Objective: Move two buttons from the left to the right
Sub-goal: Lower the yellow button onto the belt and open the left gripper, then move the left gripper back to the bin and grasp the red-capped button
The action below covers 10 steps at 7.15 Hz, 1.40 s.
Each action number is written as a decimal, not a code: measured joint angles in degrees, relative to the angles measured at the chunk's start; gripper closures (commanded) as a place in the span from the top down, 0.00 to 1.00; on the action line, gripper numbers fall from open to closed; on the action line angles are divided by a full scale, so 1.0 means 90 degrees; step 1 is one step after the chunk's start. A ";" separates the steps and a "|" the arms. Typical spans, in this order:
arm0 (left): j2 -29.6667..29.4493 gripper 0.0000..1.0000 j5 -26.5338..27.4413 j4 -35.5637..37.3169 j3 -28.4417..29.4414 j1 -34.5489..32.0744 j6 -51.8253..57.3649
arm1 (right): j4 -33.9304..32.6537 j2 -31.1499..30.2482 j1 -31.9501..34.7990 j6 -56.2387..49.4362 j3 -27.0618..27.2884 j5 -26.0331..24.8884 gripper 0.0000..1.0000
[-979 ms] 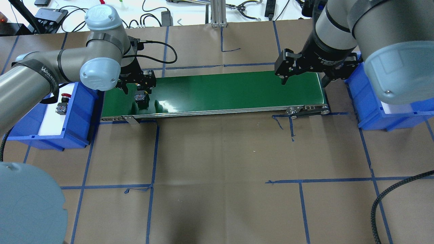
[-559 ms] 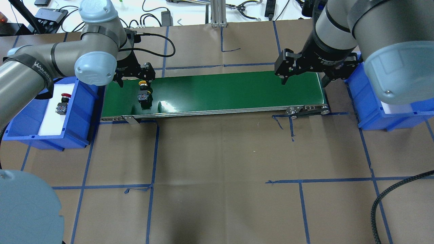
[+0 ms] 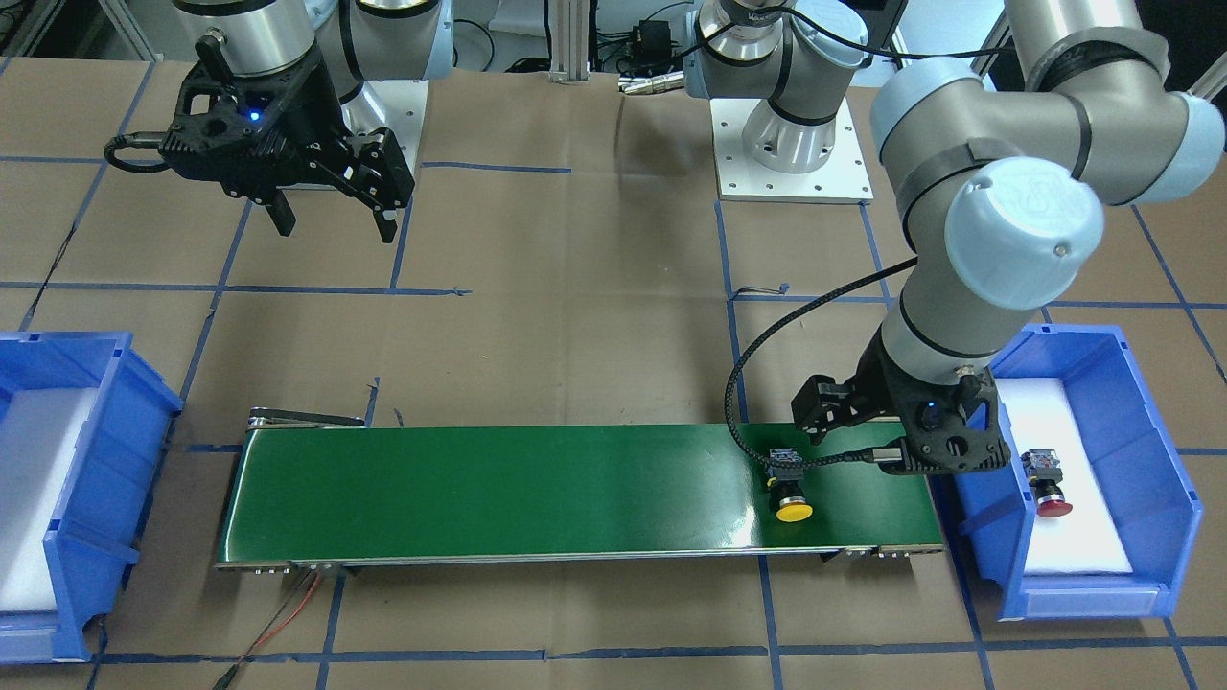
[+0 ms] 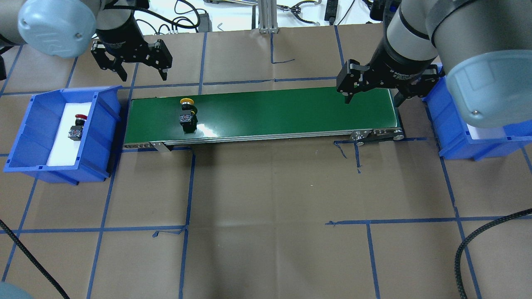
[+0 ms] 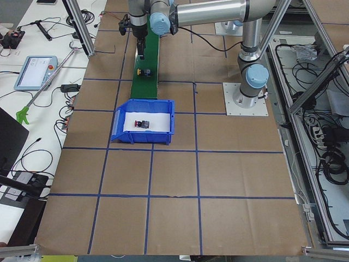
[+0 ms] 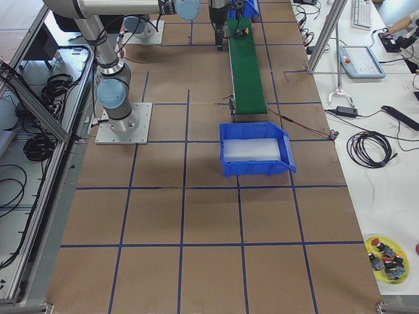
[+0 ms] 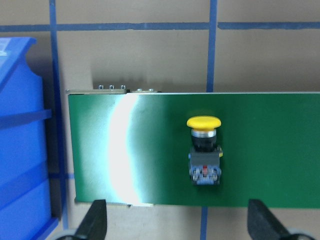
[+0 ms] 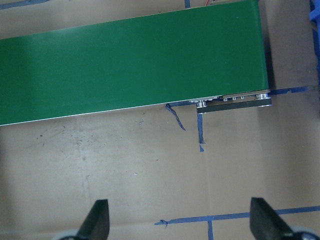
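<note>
Yellow button (image 4: 187, 113) on belt (image 4: 291, 110), red button (image 4: 77, 126) in left bin (image 4: 99, 133)

Yellow lies on its side at belt's left end. L gripper (image 4: 144, 76) spread wide, empty, beyond far edge. R gripper (image 4: 373, 101) likewise, over right end.

In the overhead view you had the conveyor belt (image 4: 291, 112) running across the upper middle of the frame, with a bin at each end — the left bin (image 4: 99, 141) at the frame's left edge, the right bin (image 4: 451, 137) at its right edge. Near the belt's left end lay one button (image 4: 187, 116); the other button (image 4: 76, 127) lay in the left bin. The left gripper (image 4: 143, 77) hung at upper left — beyond the belt's far edge; the right gripper (image 4: 374, 101) sat over the belt's right end.
</note>
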 measured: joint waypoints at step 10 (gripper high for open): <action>-0.0745 0.98 -0.0111 -0.0222 0.0998 0.3185 0.3234 | 0.0000 0.0000 0.0000 0.0029 0.0000 -0.0002 1.00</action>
